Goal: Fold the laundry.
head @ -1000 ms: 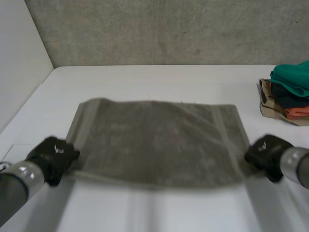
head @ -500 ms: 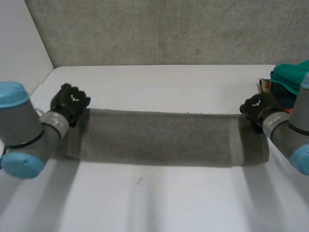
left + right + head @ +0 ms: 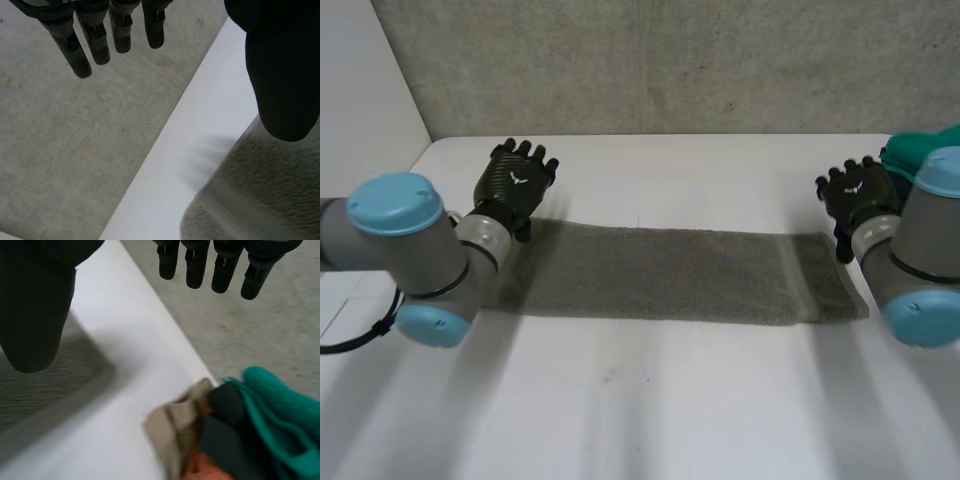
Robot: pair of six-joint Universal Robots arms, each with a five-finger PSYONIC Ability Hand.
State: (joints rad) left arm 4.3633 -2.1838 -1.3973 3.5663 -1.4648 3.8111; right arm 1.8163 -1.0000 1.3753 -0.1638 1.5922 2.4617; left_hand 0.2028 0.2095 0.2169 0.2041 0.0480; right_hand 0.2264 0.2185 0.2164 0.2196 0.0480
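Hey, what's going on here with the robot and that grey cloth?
A two-armed robot is folding laundry. A grey towel lies on the white table as a long strip. The left hand and right hand are open at its far corners, gripping nothing. More clothes are piled beside the right hand.

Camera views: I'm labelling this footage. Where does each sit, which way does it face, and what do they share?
Head view: behind and between the arms, looking down on the table; both arms, left hand and right hand open, flanking the folded towel.
Left wrist view: on the left wrist, looking along the palm; own hand over a towel corner.
Right wrist view: on the right wrist, along the palm; own hand, towel end, pile of clothes.
Shared: towel in all three; pile in head and right wrist views.
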